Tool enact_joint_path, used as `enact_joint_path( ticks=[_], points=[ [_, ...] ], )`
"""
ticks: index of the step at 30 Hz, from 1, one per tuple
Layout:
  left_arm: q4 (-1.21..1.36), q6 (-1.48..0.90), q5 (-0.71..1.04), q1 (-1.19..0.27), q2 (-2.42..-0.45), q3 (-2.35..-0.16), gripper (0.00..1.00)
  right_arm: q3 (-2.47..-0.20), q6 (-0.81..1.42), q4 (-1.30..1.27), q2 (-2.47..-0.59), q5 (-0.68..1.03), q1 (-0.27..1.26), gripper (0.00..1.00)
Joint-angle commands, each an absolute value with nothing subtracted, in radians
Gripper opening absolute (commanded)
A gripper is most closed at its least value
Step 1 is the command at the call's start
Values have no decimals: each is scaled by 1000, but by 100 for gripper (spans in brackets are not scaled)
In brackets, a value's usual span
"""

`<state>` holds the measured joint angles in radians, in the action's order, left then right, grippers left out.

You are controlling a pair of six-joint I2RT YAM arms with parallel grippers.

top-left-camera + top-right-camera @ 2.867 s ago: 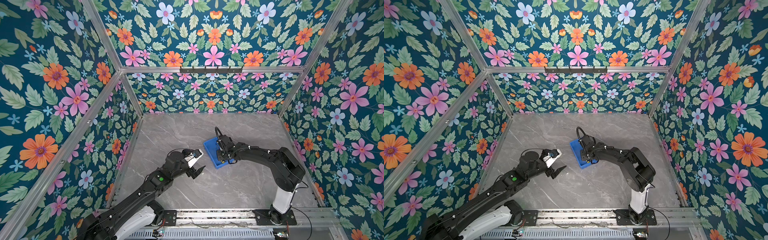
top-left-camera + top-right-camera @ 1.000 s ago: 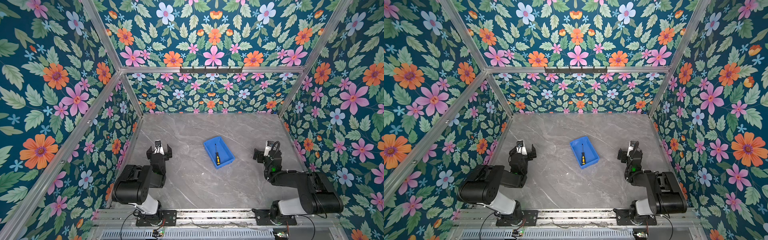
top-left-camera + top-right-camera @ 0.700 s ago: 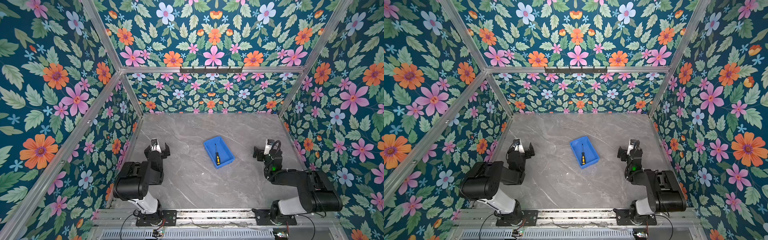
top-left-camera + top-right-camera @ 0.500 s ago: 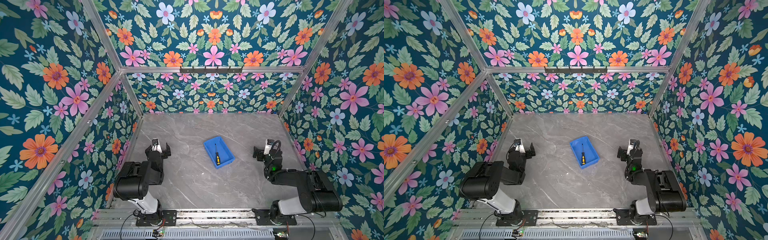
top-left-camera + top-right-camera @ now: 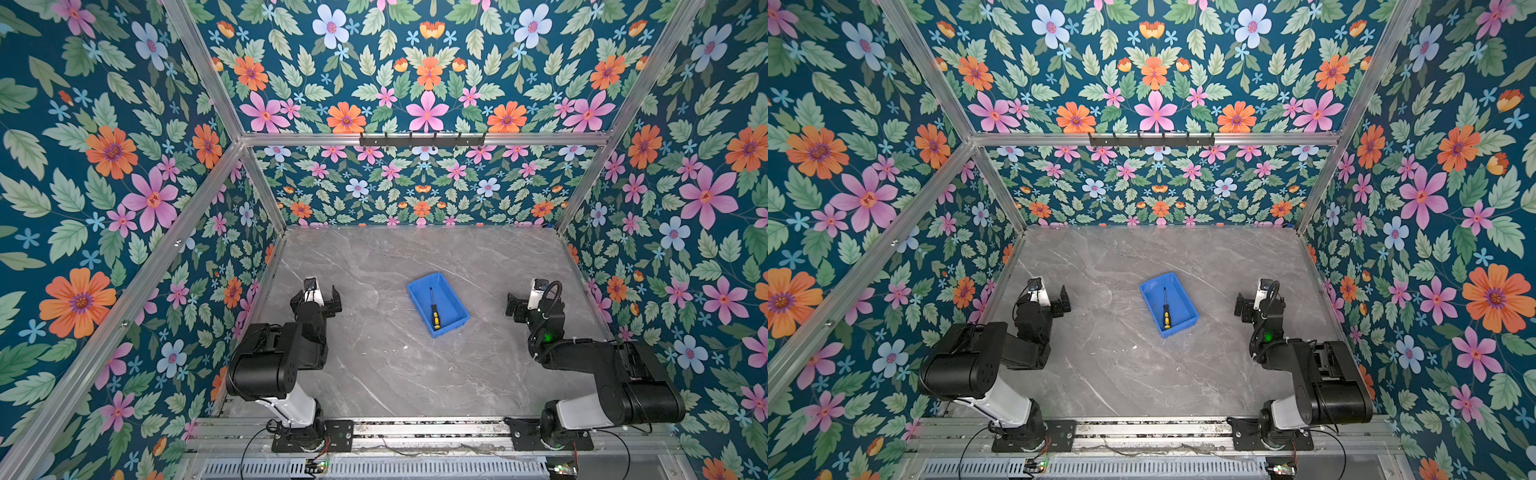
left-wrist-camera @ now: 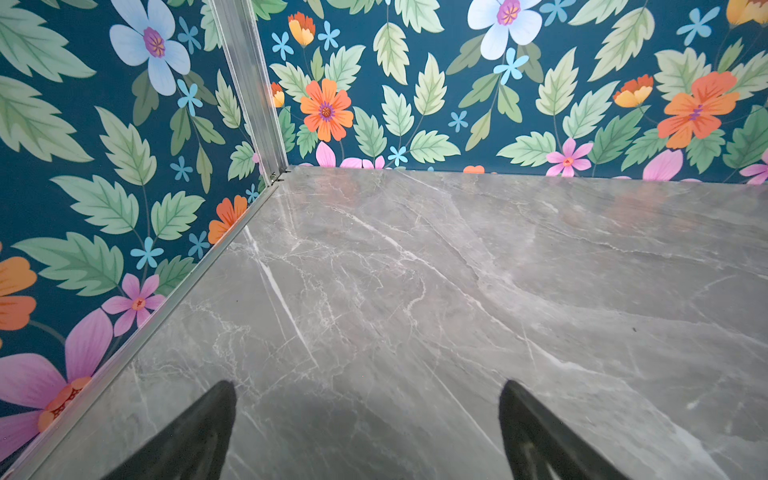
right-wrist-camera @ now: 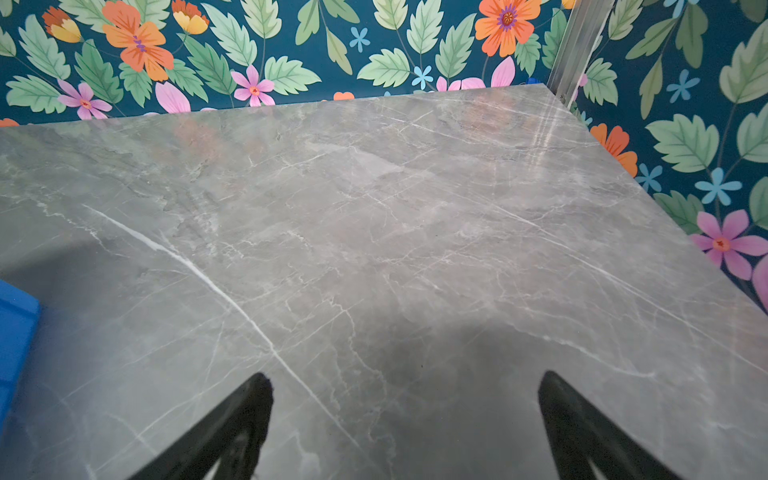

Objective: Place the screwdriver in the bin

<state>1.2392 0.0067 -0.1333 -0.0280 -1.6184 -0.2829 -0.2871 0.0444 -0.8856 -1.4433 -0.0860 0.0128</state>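
Screwdriver [image 5: 433, 309] with a yellow-and-black handle and a thin dark shaft lies flat inside the bright blue bin [image 5: 452, 300]. Its handle is toward the near end and its shaft points to the far end, as seen in both top views. The bin sits at a slant near the middle of the grey marble table [image 5: 374, 257].

My left gripper [image 5: 322, 294] sits low on the left side of the table, close to the flowered wall [image 5: 199, 291] and well apart from the bin. In its wrist view the jaws stand wide, with only bare table between them.

My right gripper [image 5: 528, 305] sits on the right side, also well apart from the bin. Its jaws are spread wide and hold nothing. Its wrist view catches one blue corner of the bin at the picture's edge.
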Motion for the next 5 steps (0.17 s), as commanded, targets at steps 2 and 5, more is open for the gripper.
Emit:
enact_joint_path(
  ticks=[2,5],
  points=[
    [1262,2,-132,-28,-1619,-284,100,-291,33,-924,-1440,-91,14,99],
    [1264,2,-132,-28,-1617,-282,100,-292,33,-920,-1441,-90,14,99]
  ],
)
